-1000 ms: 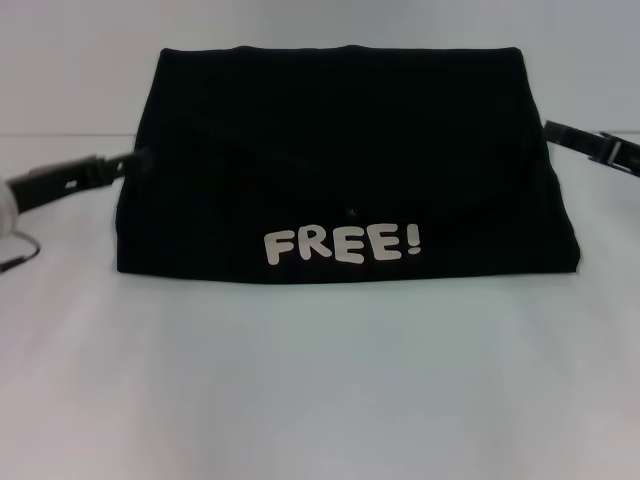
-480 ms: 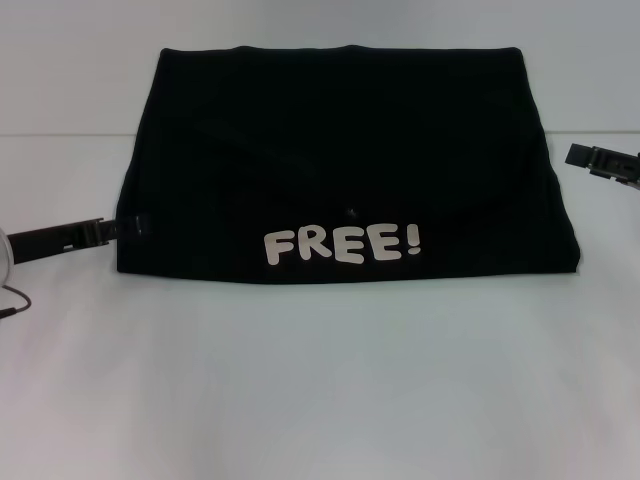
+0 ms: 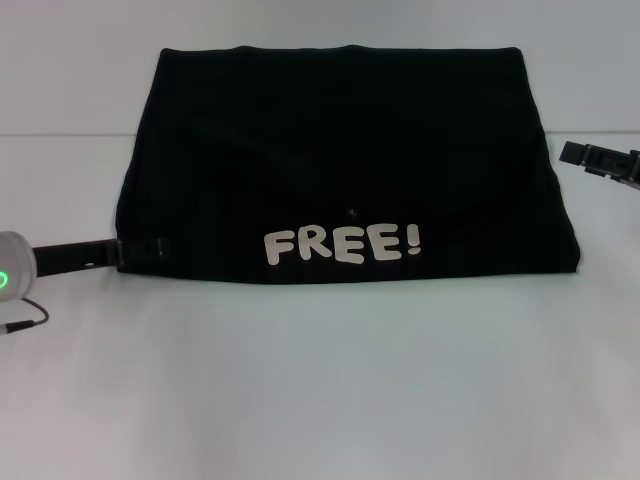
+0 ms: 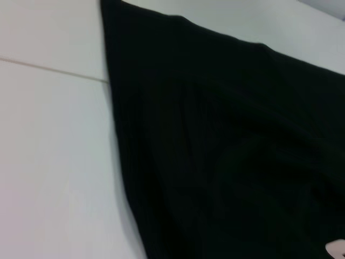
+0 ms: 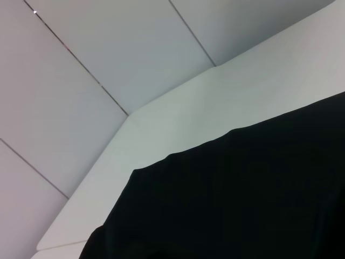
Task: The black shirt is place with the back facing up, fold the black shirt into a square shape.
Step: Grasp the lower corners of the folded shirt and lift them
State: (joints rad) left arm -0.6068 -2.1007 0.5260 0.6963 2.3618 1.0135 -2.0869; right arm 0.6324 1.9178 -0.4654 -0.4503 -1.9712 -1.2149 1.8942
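Observation:
The black shirt lies folded into a wide block on the white table, with cream "FREE!" lettering along its near edge. My left gripper lies low at the shirt's near left corner, its tip over the cloth edge. My right gripper hangs just off the shirt's right edge, apart from it. The shirt also fills part of the left wrist view and the right wrist view; neither shows fingers.
A seam line crosses the table at the far left. A thin cable trails from the left arm at the left edge. Grey wall panels stand behind the table.
My left gripper has moved along the shirt's left edge towards me, down to the near left corner. My right gripper has drawn back to the right, off the shirt's edge.

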